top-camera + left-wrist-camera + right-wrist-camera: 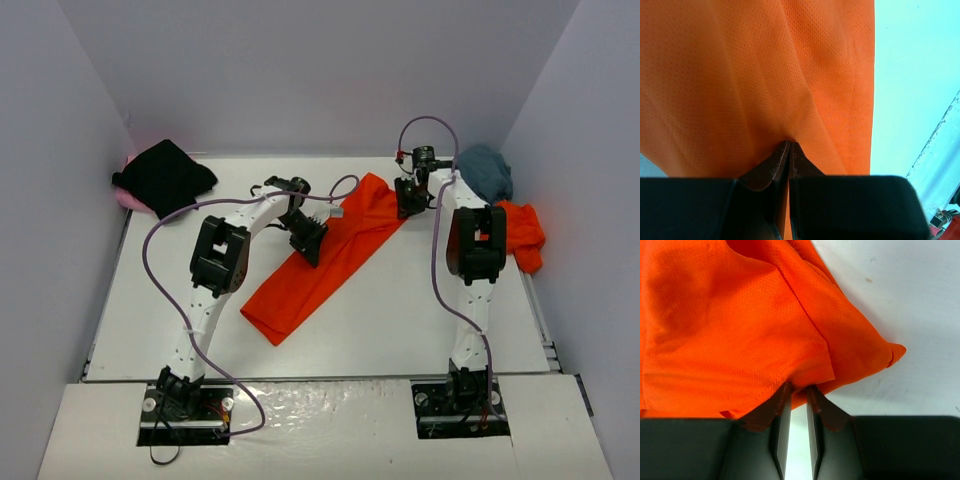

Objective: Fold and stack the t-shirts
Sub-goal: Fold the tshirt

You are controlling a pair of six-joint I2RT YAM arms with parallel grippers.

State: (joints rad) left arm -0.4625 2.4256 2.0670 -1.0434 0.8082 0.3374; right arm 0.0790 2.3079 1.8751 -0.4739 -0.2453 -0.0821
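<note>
Top view, step: seemingly mid-fold on the middle shirt; black shirt [165, 177] bunched far left, teal shirt [487, 170] and crumpled orange shirt [522, 235] far right.
Left gripper [790, 144]: closed, tips resting on fine mesh cloth.
Long orange shirt [300, 285]: soft diagonal band mid-table.
Right gripper [799, 387]: fingers slightly parted at a corner hem.
Next move: probably laying the cloth flat, creases smoothed.

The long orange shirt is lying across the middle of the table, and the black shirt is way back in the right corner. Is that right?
Not quite. The black t-shirt is in the back left corner, not the right one; the top external view shows it. The long orange-red t-shirt does lie across the middle of the table.
</note>
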